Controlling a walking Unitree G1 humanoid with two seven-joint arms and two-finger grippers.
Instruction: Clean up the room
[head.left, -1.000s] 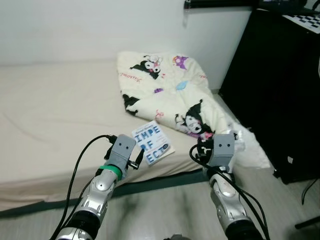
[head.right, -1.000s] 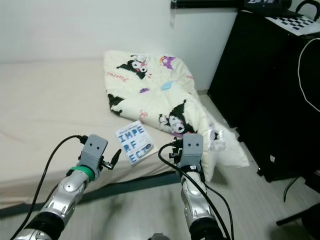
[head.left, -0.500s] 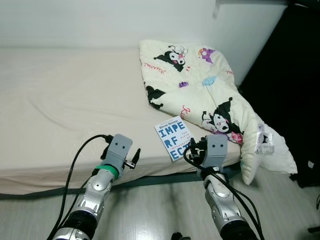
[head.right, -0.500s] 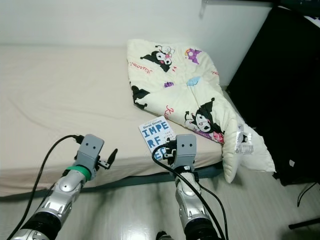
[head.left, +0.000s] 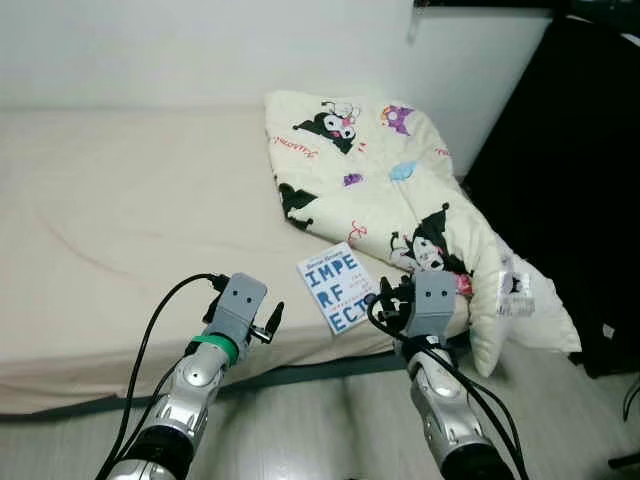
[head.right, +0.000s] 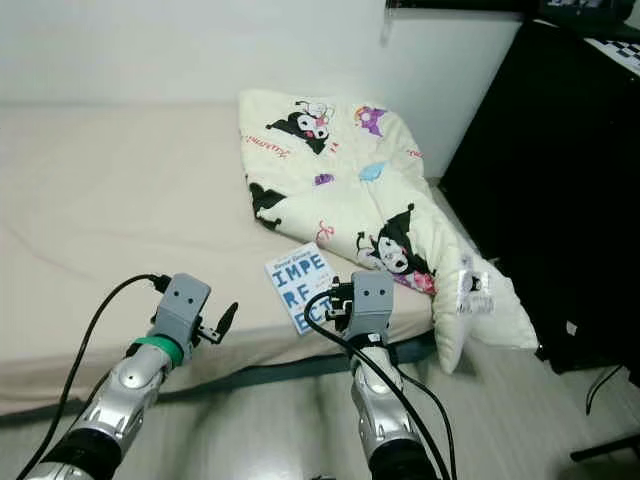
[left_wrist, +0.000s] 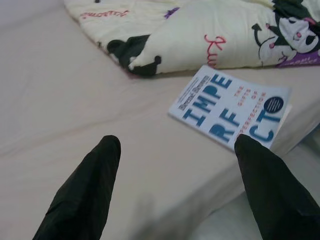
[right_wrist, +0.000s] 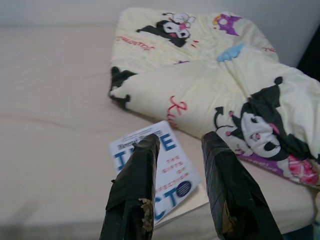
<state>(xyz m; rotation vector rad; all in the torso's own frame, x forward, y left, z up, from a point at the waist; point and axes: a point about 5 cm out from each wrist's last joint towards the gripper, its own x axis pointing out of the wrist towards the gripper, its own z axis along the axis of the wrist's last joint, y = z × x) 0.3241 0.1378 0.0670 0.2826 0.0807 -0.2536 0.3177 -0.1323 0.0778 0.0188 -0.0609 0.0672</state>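
A white book (head.left: 336, 289) with large blue letters lies flat on the beige bed (head.left: 120, 220), close to its front edge. Just behind it sits a bunched cream blanket (head.left: 380, 190) printed with cartoon characters, one corner hanging off the bed's end. My left gripper (left_wrist: 178, 142) is open and hovers well above the mattress to the left of the book, empty. My right gripper (right_wrist: 181, 139) is open too, with a narrower gap, pointing at the book from just in front of the bed edge and touching nothing.
A tall black cabinet (head.left: 570, 200) stands at the right, close to the bed's end. A small clear plastic packet (head.left: 513, 290) rests on the hanging blanket corner. Grey floor (head.left: 330, 420) runs along the front of the bed. A white wall (head.left: 200, 50) backs it.
The whole picture has shifted as the camera moved, leaving the bed edge and book nearer. Book and blanket lie as before. Both grippers keep the same open pose.
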